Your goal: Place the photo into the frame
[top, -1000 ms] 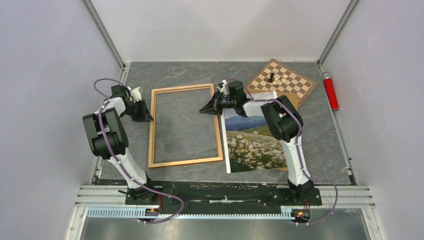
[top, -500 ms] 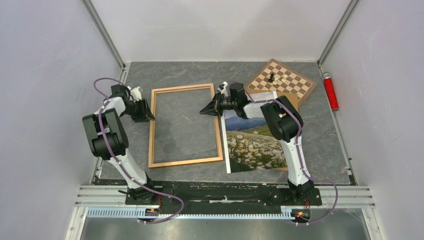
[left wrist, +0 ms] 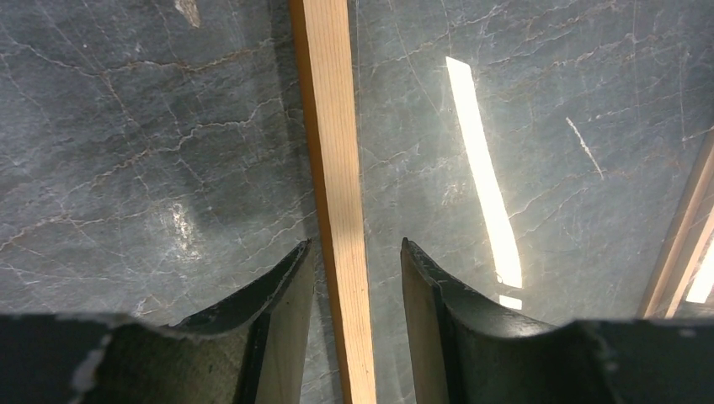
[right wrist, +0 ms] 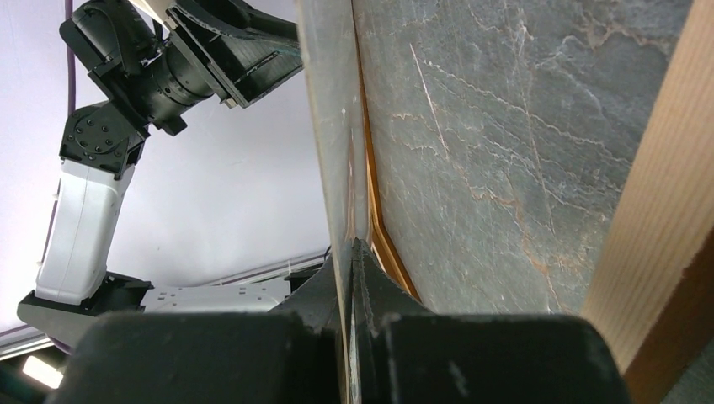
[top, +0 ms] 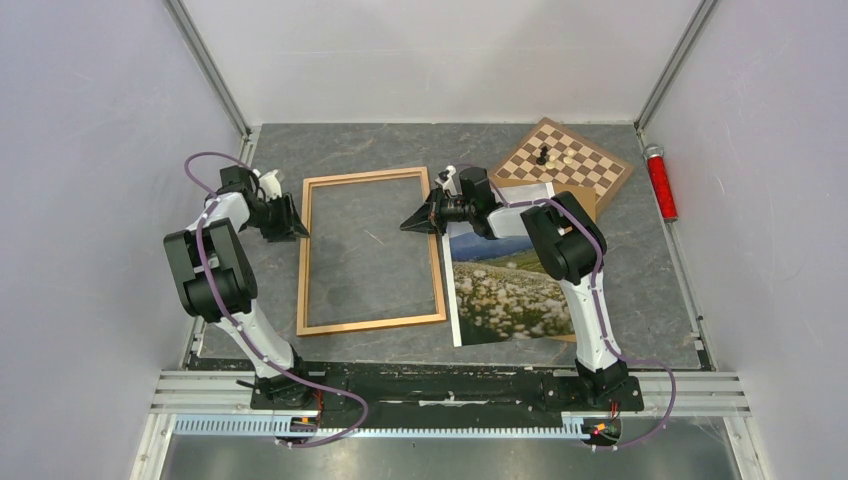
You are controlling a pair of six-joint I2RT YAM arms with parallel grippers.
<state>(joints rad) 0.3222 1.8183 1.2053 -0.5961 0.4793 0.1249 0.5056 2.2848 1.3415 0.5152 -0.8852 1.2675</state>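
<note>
Over the preceding second the left gripper (left wrist: 354, 252) opened from a narrow setting to roughly half its span. Its jaws stood astride the left rail of the frame (top: 372, 323) with a gap on each side, so the rail was released and nothing was held. The frame lay flat, left of centre in the top view, where it had been. The right gripper (top: 408, 221) remained fully closed, its tip at the upper part of the frame's right rail. Whether anything thin was pinched there could not be determined. The photo (top: 505, 295) lay face up just right of the frame, on a brown backing board (top: 587, 202), not yet inserted. Judgement: frame positioning appeared finished, and the photo transfer remained.

The rails were flat, pale, straight-grained wood. Streak reflections inside the opening suggested a glossy pane. The table (top: 350, 150) was dark grey with marble veining. The photo was a thin rectangular print.
</note>
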